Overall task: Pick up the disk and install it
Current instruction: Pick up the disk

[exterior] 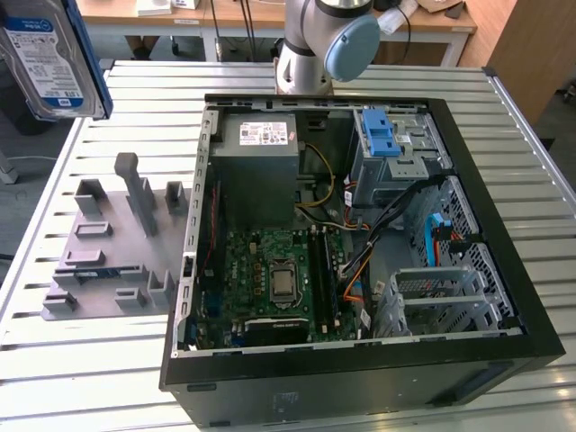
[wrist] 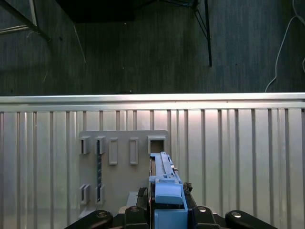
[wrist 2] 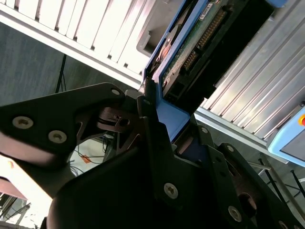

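The disk (exterior: 47, 56), a silver hard drive with a blue-and-white label and a blue carrier frame, hangs high at the exterior view's upper left, well above the table. In both wrist views my gripper (wrist 2: 164, 102) (wrist: 167, 202) is shut on the disk's blue frame edge (wrist: 164, 179), one black finger on each side. The second wrist view shows the disk's circuit-board underside (wrist 2: 200, 36) reaching away from the fingers. Directly below the disk lies the grey fixture plate (wrist: 124, 162).
An open computer case (exterior: 504, 297) lies on the slatted metal table (exterior: 99, 378), with motherboard, grey power supply (exterior: 256, 166) and a drive cage with a light-blue latch (exterior: 382, 135). The grey slotted fixture plate (exterior: 108, 243) lies at the case's left. The arm's base (exterior: 324, 45) stands behind.
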{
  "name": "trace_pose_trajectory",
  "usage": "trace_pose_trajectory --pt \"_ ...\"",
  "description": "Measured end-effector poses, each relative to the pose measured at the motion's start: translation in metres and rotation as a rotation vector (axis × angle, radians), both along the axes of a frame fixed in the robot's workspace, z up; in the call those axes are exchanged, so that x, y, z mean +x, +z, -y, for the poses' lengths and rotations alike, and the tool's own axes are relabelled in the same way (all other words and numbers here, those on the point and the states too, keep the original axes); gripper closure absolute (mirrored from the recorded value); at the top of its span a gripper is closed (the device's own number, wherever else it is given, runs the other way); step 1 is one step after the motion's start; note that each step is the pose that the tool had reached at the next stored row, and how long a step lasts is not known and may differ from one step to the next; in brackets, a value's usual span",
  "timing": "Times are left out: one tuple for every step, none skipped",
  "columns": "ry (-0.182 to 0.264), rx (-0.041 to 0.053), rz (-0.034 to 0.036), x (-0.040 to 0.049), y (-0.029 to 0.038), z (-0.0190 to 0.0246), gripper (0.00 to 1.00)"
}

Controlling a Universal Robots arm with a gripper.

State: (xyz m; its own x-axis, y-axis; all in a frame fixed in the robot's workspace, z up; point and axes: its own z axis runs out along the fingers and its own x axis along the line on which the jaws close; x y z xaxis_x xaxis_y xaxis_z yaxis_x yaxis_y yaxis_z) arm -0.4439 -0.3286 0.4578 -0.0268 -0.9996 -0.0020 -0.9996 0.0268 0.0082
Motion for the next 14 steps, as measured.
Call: trace_pose_trajectory --pt "0.0 0.0 0.0 0.0 0.0007 0.0 0.64" --pt "0.0 0.0 -0.0001 0.0 0.0016 0.0 0.64" --pt "0.0 0.0 -0.0001 0.0 0.0023 0.0 0.64" --pt "0.0 0.0 -0.0001 0.0 0.0031 0.0 0.64" --pt "0.0 0.0 -0.0001 0.0 0.0039 0.0 0.64" --pt "0.0 0.0 -0.0001 0.0 0.0046 0.0 0.64" --pt "0.0 0.0 0.0 0.0 0.0053 0.0 0.64" --pt "0.0 0.0 -0.0001 0.0 0.0061 0.0 0.64" --pt "0.0 0.0 -0.0001 0.0 0.0068 0.0 0.64" --pt "0.0 0.0 -0.0001 0.0 0.0077 0.0 0.64" --pt "0.0 0.0 0.0 0.0 0.0084 0.0 0.64" --pt "0.0 0.0 -0.0001 0.0 0.0092 0.0 0.64" --pt "0.0 0.0 -0.0001 0.0 0.0099 0.0 0.64" --pt "0.0 0.0 0.0 0.0 0.0106 0.0 0.64"
